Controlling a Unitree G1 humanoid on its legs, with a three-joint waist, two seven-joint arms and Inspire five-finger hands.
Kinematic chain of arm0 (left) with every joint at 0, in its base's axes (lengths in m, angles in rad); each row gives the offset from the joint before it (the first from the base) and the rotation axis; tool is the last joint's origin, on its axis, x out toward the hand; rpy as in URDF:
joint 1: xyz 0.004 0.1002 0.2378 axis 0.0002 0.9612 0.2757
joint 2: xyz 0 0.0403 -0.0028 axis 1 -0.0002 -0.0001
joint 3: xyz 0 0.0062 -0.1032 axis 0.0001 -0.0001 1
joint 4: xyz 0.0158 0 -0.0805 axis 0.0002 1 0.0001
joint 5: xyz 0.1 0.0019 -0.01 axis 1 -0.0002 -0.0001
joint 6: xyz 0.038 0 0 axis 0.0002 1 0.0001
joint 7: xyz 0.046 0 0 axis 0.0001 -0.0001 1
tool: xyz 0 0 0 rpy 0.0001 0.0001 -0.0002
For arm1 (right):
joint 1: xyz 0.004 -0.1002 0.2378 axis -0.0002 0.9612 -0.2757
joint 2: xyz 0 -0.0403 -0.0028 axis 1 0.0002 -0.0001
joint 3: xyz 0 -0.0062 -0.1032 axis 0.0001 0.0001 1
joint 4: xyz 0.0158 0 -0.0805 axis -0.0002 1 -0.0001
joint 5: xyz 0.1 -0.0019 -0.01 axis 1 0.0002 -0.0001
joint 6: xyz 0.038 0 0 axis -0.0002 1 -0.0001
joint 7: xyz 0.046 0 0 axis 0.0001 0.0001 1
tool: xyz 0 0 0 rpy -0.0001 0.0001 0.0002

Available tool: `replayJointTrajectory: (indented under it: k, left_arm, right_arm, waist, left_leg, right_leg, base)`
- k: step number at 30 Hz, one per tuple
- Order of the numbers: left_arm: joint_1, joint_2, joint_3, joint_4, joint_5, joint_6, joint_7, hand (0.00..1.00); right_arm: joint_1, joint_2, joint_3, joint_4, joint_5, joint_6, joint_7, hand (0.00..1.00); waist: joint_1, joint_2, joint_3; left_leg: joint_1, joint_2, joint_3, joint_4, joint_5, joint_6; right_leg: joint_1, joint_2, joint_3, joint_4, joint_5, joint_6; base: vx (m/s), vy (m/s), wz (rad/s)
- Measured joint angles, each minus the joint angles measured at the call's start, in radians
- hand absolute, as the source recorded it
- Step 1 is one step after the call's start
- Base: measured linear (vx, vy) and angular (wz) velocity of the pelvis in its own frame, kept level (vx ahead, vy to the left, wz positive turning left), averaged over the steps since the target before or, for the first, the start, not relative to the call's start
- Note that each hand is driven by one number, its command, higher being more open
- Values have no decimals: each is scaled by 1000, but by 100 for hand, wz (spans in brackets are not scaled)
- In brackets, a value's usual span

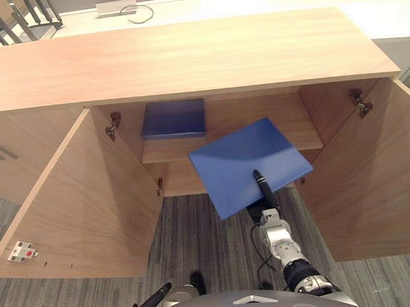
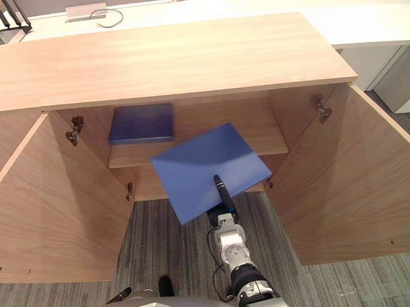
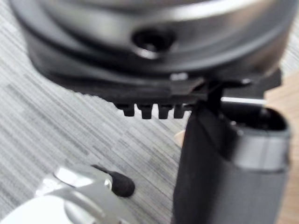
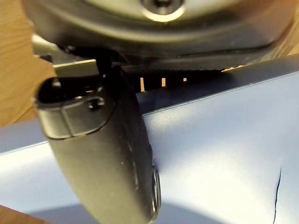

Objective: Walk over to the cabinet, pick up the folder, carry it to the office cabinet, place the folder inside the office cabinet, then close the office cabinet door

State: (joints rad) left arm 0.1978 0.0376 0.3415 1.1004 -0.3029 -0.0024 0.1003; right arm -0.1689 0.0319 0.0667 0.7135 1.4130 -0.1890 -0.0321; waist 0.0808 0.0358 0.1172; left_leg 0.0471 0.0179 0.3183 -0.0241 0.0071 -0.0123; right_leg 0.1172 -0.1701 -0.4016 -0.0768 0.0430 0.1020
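Observation:
My right hand [image 1: 264, 188] is shut on a light blue folder [image 1: 250, 161], thumb [image 4: 103, 154] pressed on its top face and the fingers hidden beneath. The folder hangs tilted in front of the open wooden office cabinet [image 1: 186, 58], its far edge over the front of the inner shelf [image 1: 307, 131]. A second, darker blue folder [image 1: 173, 119] lies flat at the shelf's back left. Both cabinet doors stand wide open, the left door [image 1: 84, 201] and the right door [image 1: 378, 179]. My left hand [image 1: 149, 304] hangs low by my side with relaxed fingers, holding nothing.
Grey striped carpet [image 1: 196, 243] runs between the two open doors up to the cabinet. A white desk [image 2: 363, 21] with cables and sockets stands behind the cabinet. A small white catch [image 1: 22, 252] sits on the left door's inner face.

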Motion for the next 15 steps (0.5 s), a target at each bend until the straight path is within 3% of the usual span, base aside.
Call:
replayJointTrajectory:
  k: [2, 5, 7, 8, 11, 15]
  left_arm:
    - [0, -1, -33, -2, 1, -2, -1, 100]
    - [-12, -8, -113, -3, 1, -25, -3, 100]
    - [-32, 2, -140, -3, 1, -42, 0, 100]
    - [-39, 3, -138, -4, 1, -43, 2, 100]
    - [-72, -8, -117, -22, -1, -46, 6, 100]
    - [-75, -37, -45, -84, -1, -59, 6, 100]
  right_arm:
    - [-8, -13, -24, -59, 2, -19, 0, 0]
    - [-97, -71, -65, -190, 9, -86, 0, 0]
    - [-183, -101, -80, -229, 10, -131, 0, 0]
    - [-202, -105, -87, -245, 12, -137, -3, 0]
    - [-216, -73, -97, -377, 17, -175, -17, 0]
    - [-220, -24, -81, -526, 20, -191, -17, 0]
  waist:
    - [-2, 22, 17]
    - [-17, 104, 82]
    - [-37, 125, 154]
    - [-39, 125, 175]
    - [-34, 89, 240]
    - [-26, 71, 253]
  left_leg:
    - [-20, 5, -2, 66, -33, 6]
    - [-95, 26, -10, 230, -109, 30]
    - [-138, 32, -6, 307, -137, 38]
    - [-153, 35, 0, 332, -146, 41]
    - [-292, 52, 32, 481, -195, 46]
    - [-440, 81, 61, 608, -235, 45]
  right_leg:
    - [0, -7, 4, 18, -3, 4]
    - [-69, -42, 29, 146, -47, 12]
    - [-145, -75, 52, 284, -101, 16]
    - [-175, -85, 62, 336, -120, 14]
    - [-377, -140, 128, 584, -212, 4]
    - [-574, -161, 188, 751, -268, -14]
  base:
    - [9, 40, -6]
    - [-100, 113, -11]
    - [-158, 118, -6]
    - [-253, 94, -16]
    - [-201, 22, -19]
    - [-145, -23, -20]
